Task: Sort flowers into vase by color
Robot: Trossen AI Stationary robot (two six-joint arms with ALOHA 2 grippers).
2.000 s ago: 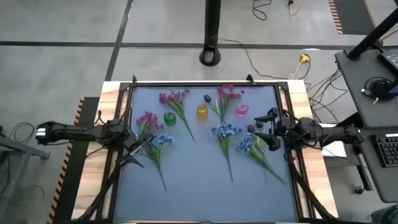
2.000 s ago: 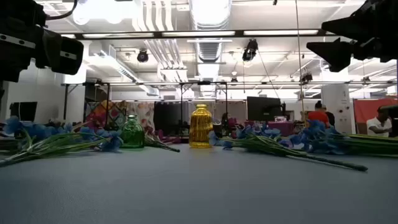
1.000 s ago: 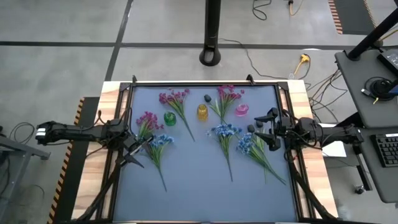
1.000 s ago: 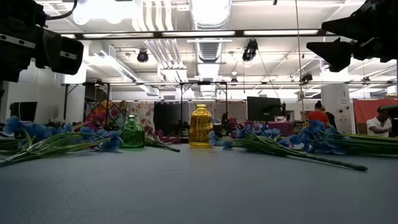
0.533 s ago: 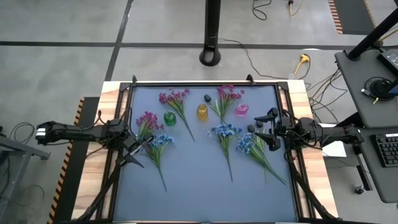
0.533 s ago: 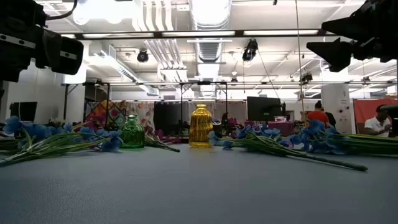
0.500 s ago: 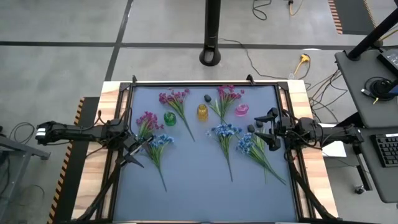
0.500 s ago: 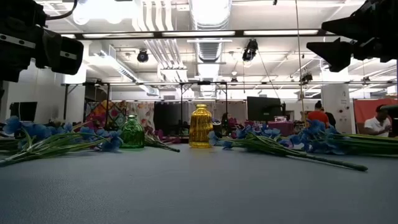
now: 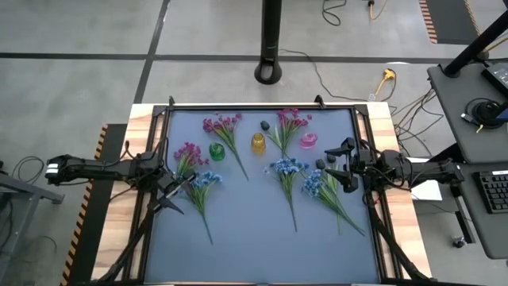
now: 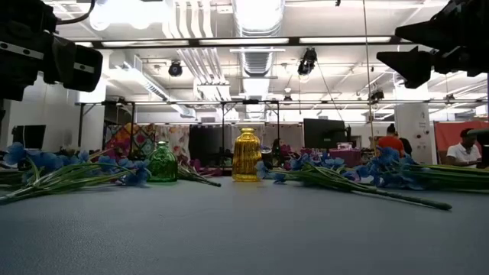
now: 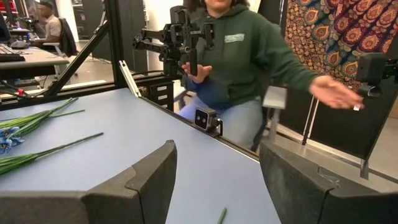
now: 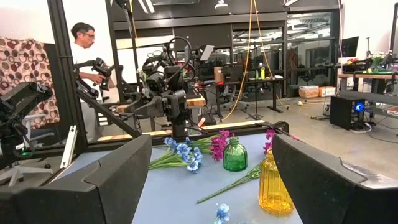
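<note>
Magenta flowers (image 9: 225, 125) (image 9: 290, 121) (image 9: 188, 152) and blue flowers (image 9: 205, 179) (image 9: 286, 167) (image 9: 313, 184) lie flat on the grey-blue table, stems toward the near edge. Among them stand a green vase (image 9: 217, 151), a yellow vase (image 9: 258, 143) and a pink vase (image 9: 309, 141). Three small dark buds (image 9: 264, 125) (image 9: 320, 164) also rest on the table. My left gripper (image 9: 173, 193) hovers open at the left edge beside a blue sprig. At the right edge, my right gripper (image 9: 335, 165) hovers open, with the green vase (image 12: 235, 155) and yellow vase (image 12: 275, 183) ahead of it.
A black frame (image 9: 262, 106) rims the table, with wooden boards (image 9: 119, 159) at its sides. A person in a green sweatshirt (image 11: 242, 56) sits just past the table's edge, one hand (image 11: 336, 93) stretched out. The near half of the table (image 9: 254, 246) holds only stem ends.
</note>
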